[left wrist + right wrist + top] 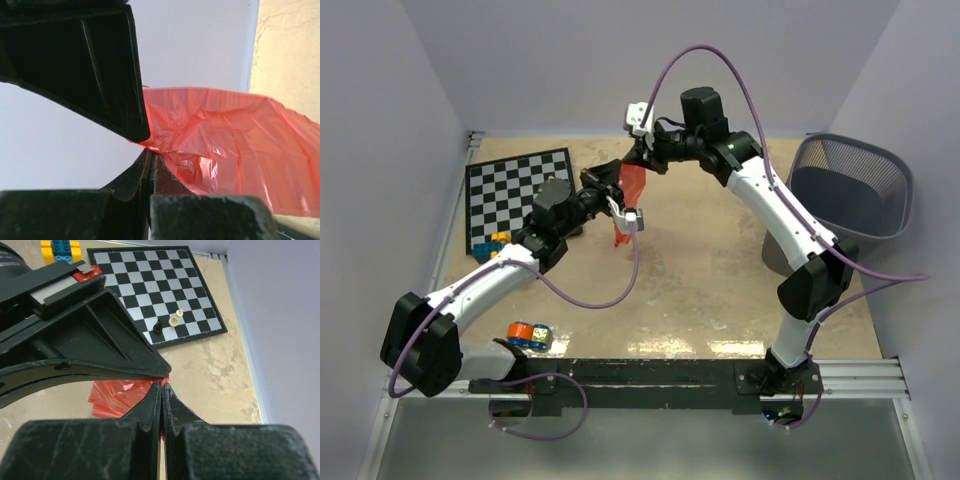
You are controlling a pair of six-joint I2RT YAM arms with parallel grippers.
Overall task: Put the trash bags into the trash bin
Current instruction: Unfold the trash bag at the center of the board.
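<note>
A thin red-orange trash bag (631, 200) hangs between my two grippers above the middle of the table, limp and crinkled. My left gripper (616, 186) is shut on its edge; in the left wrist view the film (225, 145) spreads right from the closed fingertips. My right gripper (642, 157) is shut on the bag's top edge, and the right wrist view shows the red film (117, 397) pinched at its tips. The dark grey wire-mesh trash bin (840, 195) stands at the right edge of the table, apart from both grippers.
A chessboard (520, 195) lies at the back left with a black piece (157, 326) and a white piece (175, 318) on it. Coloured bricks (492, 245) sit by its near edge. A small toy (528, 335) lies near the left arm's base. Walls close the sides.
</note>
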